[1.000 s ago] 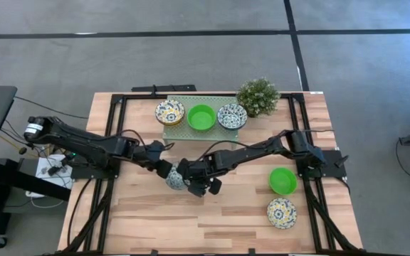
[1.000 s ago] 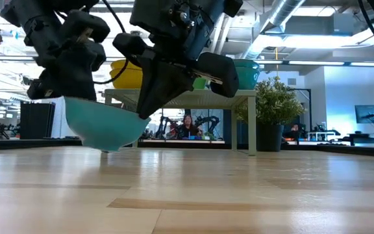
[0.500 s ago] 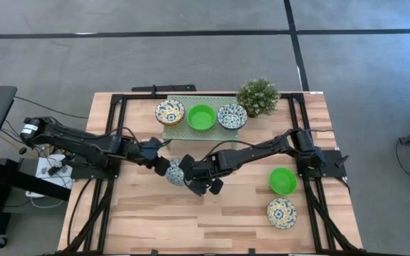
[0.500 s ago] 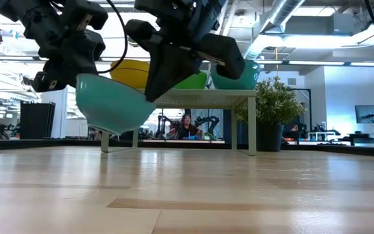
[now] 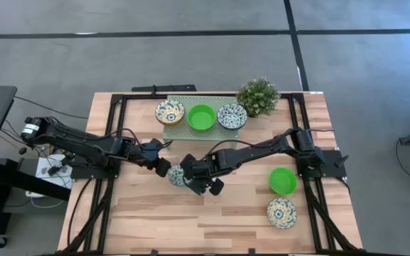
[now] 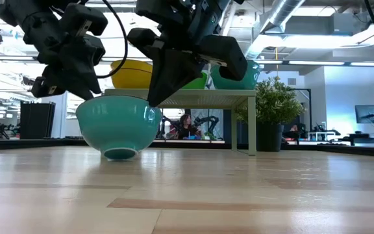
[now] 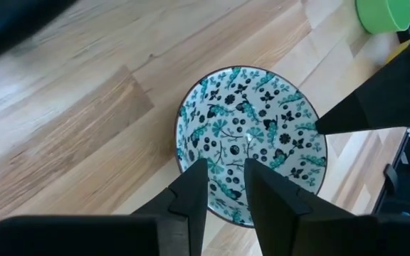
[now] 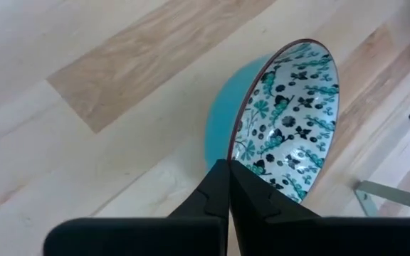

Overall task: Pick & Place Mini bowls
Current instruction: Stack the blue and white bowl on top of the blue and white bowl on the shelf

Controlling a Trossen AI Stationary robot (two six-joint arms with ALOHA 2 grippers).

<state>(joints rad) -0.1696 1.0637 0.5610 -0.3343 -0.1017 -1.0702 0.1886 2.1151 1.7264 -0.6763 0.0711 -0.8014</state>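
High view, looking straight down: near the middle of the wooden bench (image 5: 141, 213), a small teal bowl (image 5: 176, 176) with a white, dark-flowered inside sits between the two arms, well in front of the pale green rack (image 5: 180, 132) at the bench's far edge. The left end effector (image 5: 164, 167) reaches it from the rack's left side, the right end effector (image 5: 196, 180) from the rack's right side, and both meet at its rim, so neither arm is clearly nearer. In the low view the bowl stands upright with its foot on the bench, directly below both end effectors. The left wrist view shows the left fingers (image 7: 191, 192) slightly parted, straddling the near rim; they are not gripping the thin wall. The right wrist view shows the right fingers (image 8: 223, 185) drawn together at the bowl's edge, seemingly pinching the rim, but the contact itself is hidden behind them. The bowl is round, so no long axis matters; the rim is the only handle. On the rack sit a yellow-patterned bowl (image 5: 169, 112), a green bowl (image 5: 201, 117) and a blue-patterned bowl (image 5: 232, 116), with a potted plant (image 5: 258, 97) just beside. Off to the rack's front right lie another green bowl (image 5: 282, 180) and another patterned bowl (image 5: 281, 212). Any further bowls are out of sight.
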